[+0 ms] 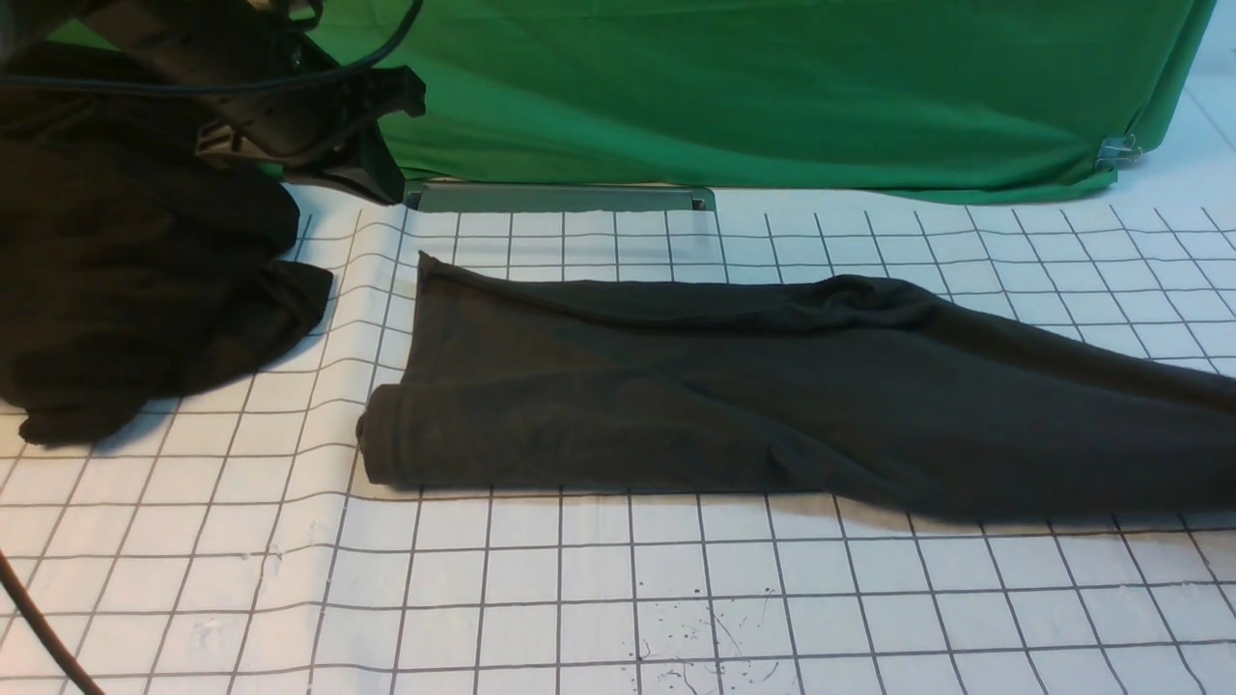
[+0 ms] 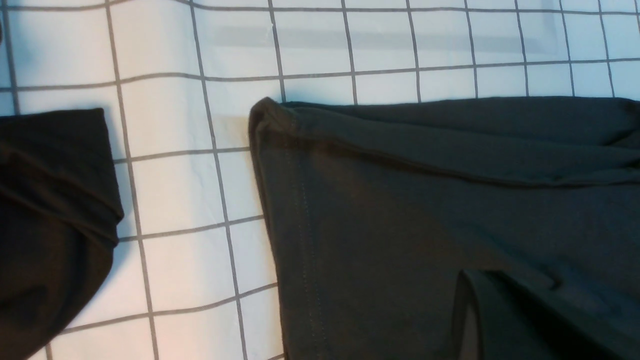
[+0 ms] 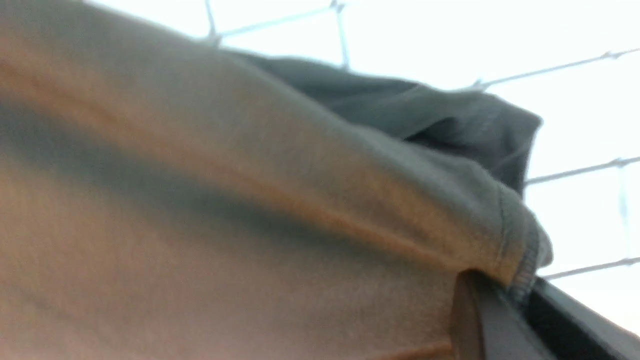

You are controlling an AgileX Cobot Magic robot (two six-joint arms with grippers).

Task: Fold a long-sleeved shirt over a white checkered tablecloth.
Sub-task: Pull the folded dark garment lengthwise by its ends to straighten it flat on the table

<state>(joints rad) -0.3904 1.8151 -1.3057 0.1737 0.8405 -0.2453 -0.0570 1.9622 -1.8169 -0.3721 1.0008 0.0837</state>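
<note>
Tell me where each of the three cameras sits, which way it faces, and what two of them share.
Front: between the arms, facing forward across the white checkered tablecloth at the long-sleeved shirt and green backdrop; the left arm shows.
Left wrist: above, looking down on the shirt's corner; the left gripper shows at the lower right.
Right wrist: low, close against the shirt; the right gripper shows, shut on its edge.
Shared: front and left wrist both see the black heap beside the shirt.
</note>
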